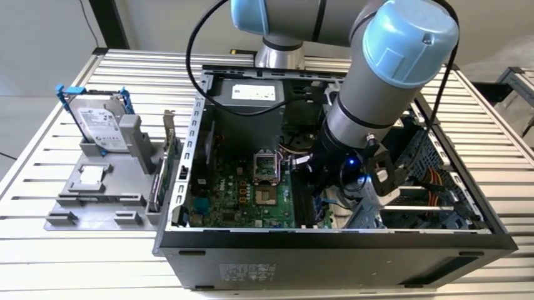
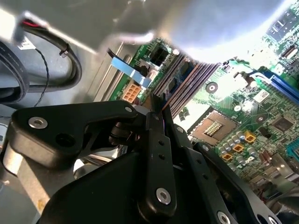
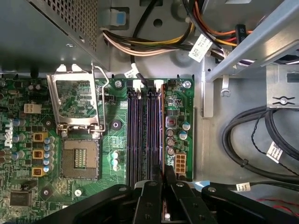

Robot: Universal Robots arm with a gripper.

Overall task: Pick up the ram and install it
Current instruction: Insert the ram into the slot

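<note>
My gripper (image 3: pixel 163 186) (image 2: pixel 158 116) hangs inside the open computer case (image 1: pixel 334 240), just above the motherboard's memory slots (image 3: pixel 145 130) (image 2: pixel 187 84). Its black fingers are shut on a thin dark edge that I take for the ram (image 3: pixel 163 171) (image 2: pixel 153 100), seen edge-on. That edge lines up with the slot nearest the small capacitors. The slots themselves look empty, with their white end clips up. In the exterior view the arm's wrist covers most of the gripper (image 1: pixel 311 184), which sits over the dark slots (image 1: pixel 301 206).
An open CPU socket (image 3: pixel 81 158) lies beside the slots. Black cables (image 3: pixel 252 144) and a drive cage (image 1: pixel 417 187) crowd the other side. Outside the case, a grey tray (image 1: pixel 92 200) carries a hard drive (image 1: pixel 100 122) and an upright card (image 1: pixel 169 144).
</note>
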